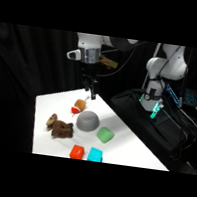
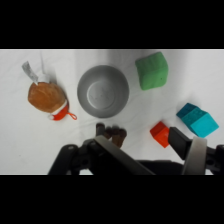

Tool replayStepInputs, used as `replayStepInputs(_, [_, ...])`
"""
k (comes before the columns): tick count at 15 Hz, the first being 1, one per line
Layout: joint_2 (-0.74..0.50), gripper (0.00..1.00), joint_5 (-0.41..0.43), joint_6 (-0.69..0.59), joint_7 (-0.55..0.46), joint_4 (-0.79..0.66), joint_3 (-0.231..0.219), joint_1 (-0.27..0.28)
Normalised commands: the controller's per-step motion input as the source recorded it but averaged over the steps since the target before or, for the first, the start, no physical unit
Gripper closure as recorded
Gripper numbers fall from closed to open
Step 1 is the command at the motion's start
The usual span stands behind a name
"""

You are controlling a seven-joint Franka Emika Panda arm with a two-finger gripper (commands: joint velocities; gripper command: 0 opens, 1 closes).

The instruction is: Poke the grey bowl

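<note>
The grey bowl point(image 1: 88, 121) rests dome-up in the middle of the white table point(image 1: 50, 105). In the wrist view the grey bowl point(image 2: 103, 91) is a round grey disc just above centre. My gripper point(image 1: 91, 91) hangs over the table's back part, above and slightly behind the bowl, not touching it. The black linkage and both fingers of the gripper point(image 2: 140, 161) show along the bottom of the wrist view.
An orange-red round toy point(image 1: 79, 105) point(image 2: 46, 96) lies right behind the bowl. A brown plush toy point(image 1: 60, 126) point(image 2: 111, 134) sits to its left. A green block point(image 1: 105, 134) point(image 2: 151, 71), a red block point(image 1: 76, 152) point(image 2: 161, 134) and a cyan block point(image 1: 95, 155) point(image 2: 197, 119) lie toward the front.
</note>
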Motion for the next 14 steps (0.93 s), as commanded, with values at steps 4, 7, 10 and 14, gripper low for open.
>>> replayStepInputs(4, [0.00, 0.00, 0.014, 0.07, 0.03, 0.00, -0.007, -0.046])
replayStepInputs(7, [-0.03, 0.00, 0.058, 0.11, 0.02, 0.00, -0.064, -0.100])
replayStepInputs(10, [0.00, 0.26, 0.039, 0.17, 0.07, -0.01, -0.071, -0.099])
replayStepInputs(14, [0.07, 0.75, 0.015, 0.25, 0.10, -0.03, -0.024, -0.047])
